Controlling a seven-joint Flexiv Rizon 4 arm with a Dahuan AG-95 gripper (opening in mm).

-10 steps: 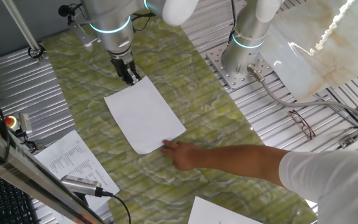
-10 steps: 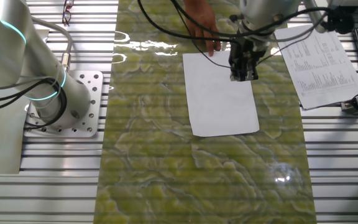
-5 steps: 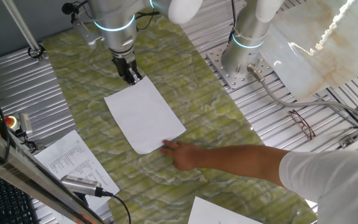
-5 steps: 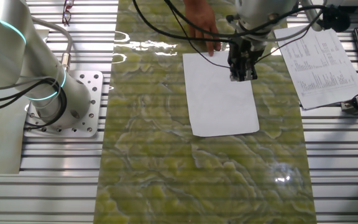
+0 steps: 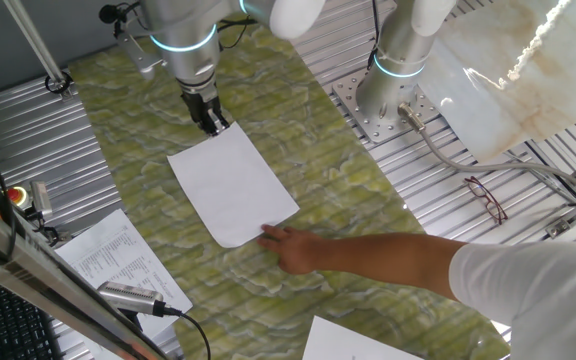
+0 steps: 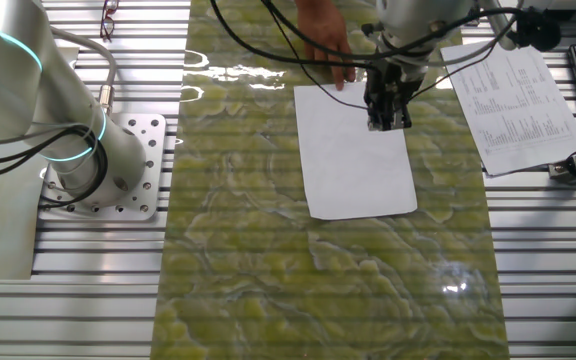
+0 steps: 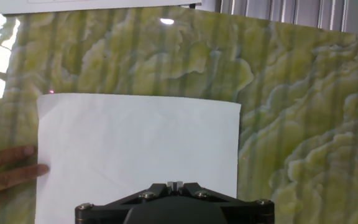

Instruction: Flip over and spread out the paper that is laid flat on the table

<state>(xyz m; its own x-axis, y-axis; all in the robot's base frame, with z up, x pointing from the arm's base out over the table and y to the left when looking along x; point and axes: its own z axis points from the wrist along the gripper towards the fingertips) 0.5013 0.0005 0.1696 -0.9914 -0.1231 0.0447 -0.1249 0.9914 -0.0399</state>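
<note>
The paper is a blank white sheet lying flat on the green-yellow marbled table. It also shows in the other fixed view and in the hand view. My gripper stands upright over the sheet's far edge, also seen in the other fixed view. In the hand view the fingertips are pressed together over the paper. I cannot tell whether any paper is pinched between them. A person's hand rests its fingers on the opposite edge of the sheet.
The person's arm reaches across the table's near end. Printed sheets lie at the left and front. A second arm's base stands on the ribbed metal at the right, with glasses near it.
My gripper has shifted very slightly at the paper's edge. The paper and the person's hand stay where they were.
</note>
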